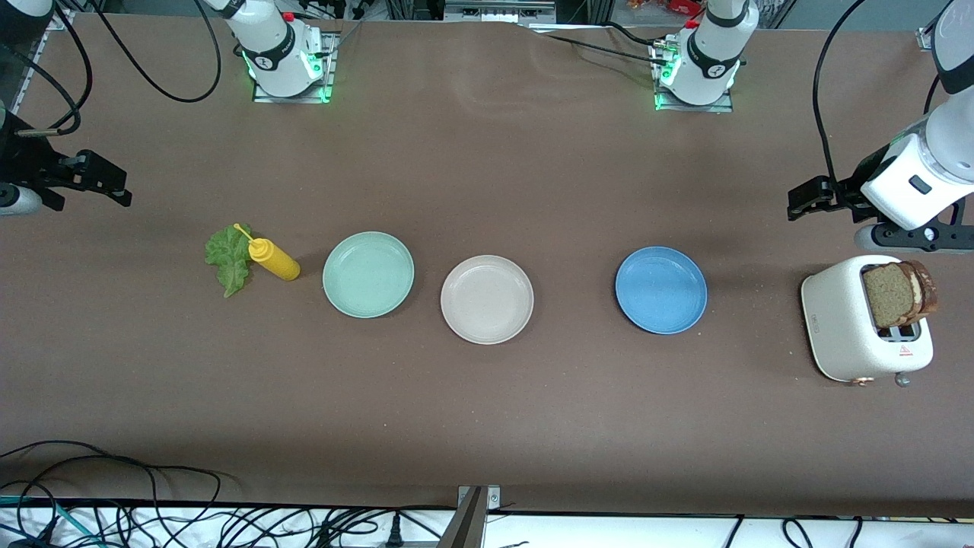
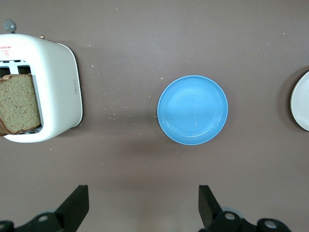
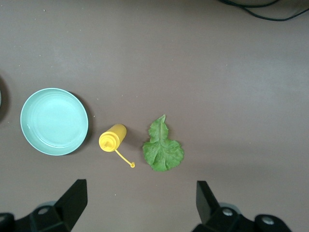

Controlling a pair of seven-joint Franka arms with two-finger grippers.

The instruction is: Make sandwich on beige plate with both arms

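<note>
Both pincers released, waiting: left pincer (image 2: 140, 208) over table near toaster (image 1: 845, 327), right pincer (image 3: 137, 205) near lettuce (image 1: 228, 257). Risk: bread (image 1: 894, 293) snags leaving slot, toaster tips; beige plate (image 1: 487, 299) bare.

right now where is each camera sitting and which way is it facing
Front view: high across the table, facing both bases; sees the beige plate, both arms waiting at the table's ends.
Left wrist view: on the left arm, looking down at the toaster and blue plate; left gripper open.
Right wrist view: on the right arm, looking down at the lettuce, mustard bottle, mint plate; right gripper open.
Shared: front and left wrist views both show the toaster.
</note>
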